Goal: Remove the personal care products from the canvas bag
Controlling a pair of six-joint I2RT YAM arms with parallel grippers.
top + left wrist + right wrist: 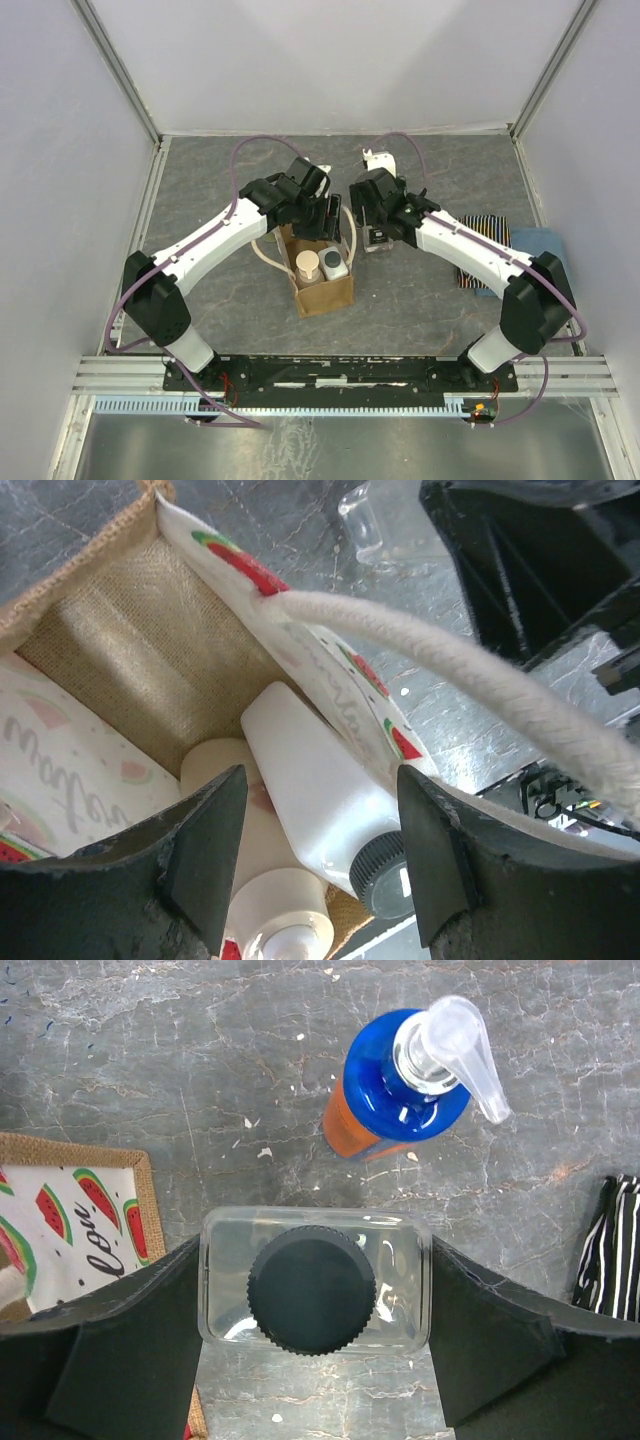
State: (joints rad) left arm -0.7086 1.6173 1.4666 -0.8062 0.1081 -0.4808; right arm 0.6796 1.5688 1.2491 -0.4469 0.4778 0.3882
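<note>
The bag (325,293) stood nearest on the counter (150,1060). It was coarse jute weave, with soft walls likely to yield and drag if a product caught. Inside were a tan-lidded jar (307,264) and a leaning white bottle (300,760) with a dark ribbed cap. The white bottle looked light, rigid and smooth, so probably slippery. Grip was best taken across its flat body below the shoulder, clear of the rope handle (450,670). The left end effector (320,780) hung over the bag mouth, fingers spread either side of the white bottle, not closed on it. Beyond, the right end effector (315,1255) pinched a clear bottle (313,1288) by its flat sides — black ribbed cap uppermost. Farthest stood a blue pump bottle (400,1085) — glossy, top-heavy.
</note>
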